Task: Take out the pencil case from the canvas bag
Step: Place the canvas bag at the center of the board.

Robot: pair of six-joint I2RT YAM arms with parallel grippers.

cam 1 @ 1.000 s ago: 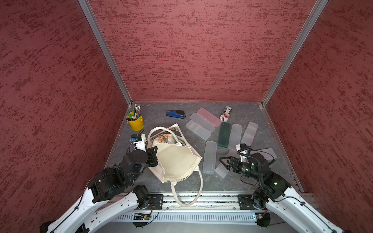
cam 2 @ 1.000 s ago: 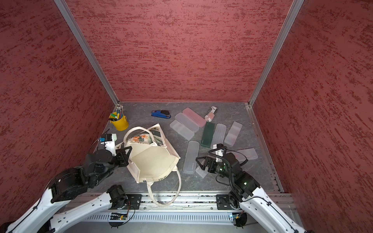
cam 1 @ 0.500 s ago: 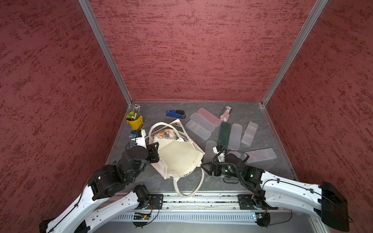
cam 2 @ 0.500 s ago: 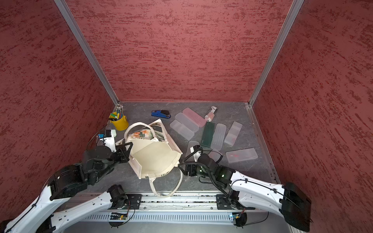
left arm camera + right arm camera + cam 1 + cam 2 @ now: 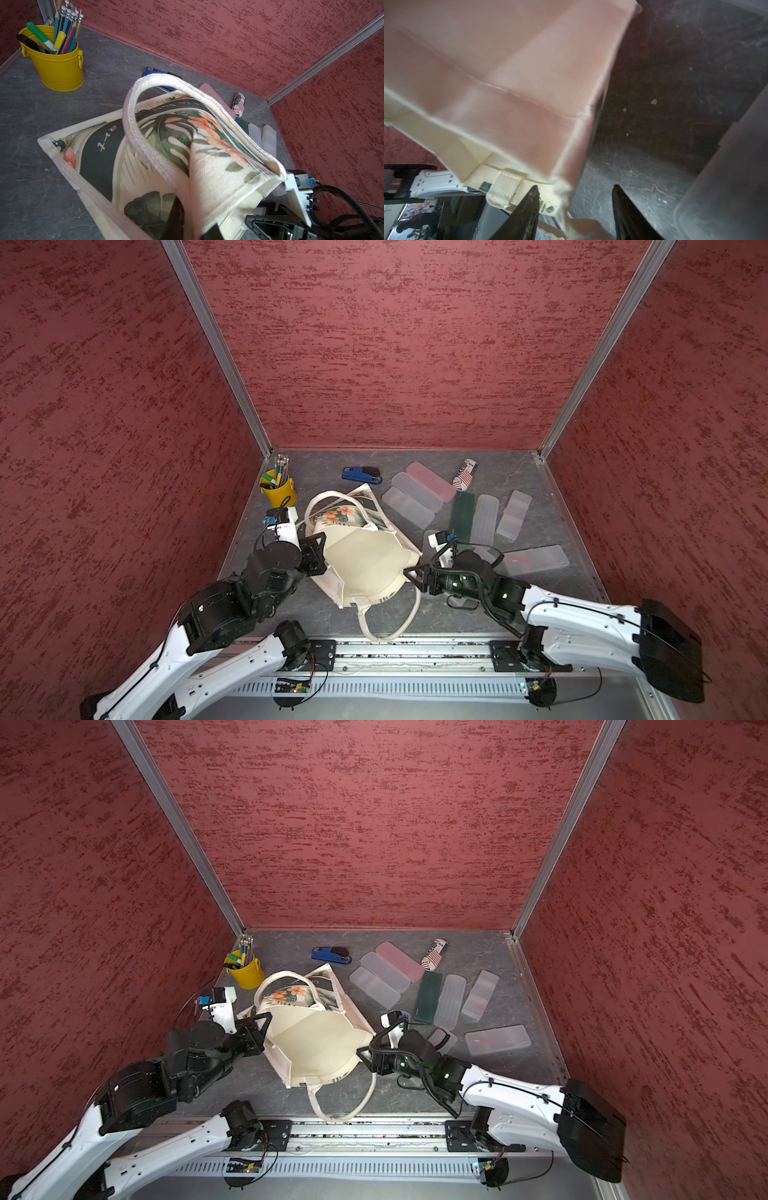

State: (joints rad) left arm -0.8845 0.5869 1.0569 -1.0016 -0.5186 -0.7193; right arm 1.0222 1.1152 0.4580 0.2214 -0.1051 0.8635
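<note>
Plainly, bag [image 5: 365,568] beside yellow cup [image 5: 282,495], left gripper [image 5: 321,548] pinching bag edge on the cup side in a top view, only right wrist view shows right gripper [image 5: 575,187] spread around a bag corner

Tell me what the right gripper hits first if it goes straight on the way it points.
The bag. The right gripper points at its side, and in the right wrist view a corner of the bag's rim already lies between the open jaws. Depth is unclear, so one finger may be touching it now.
</note>
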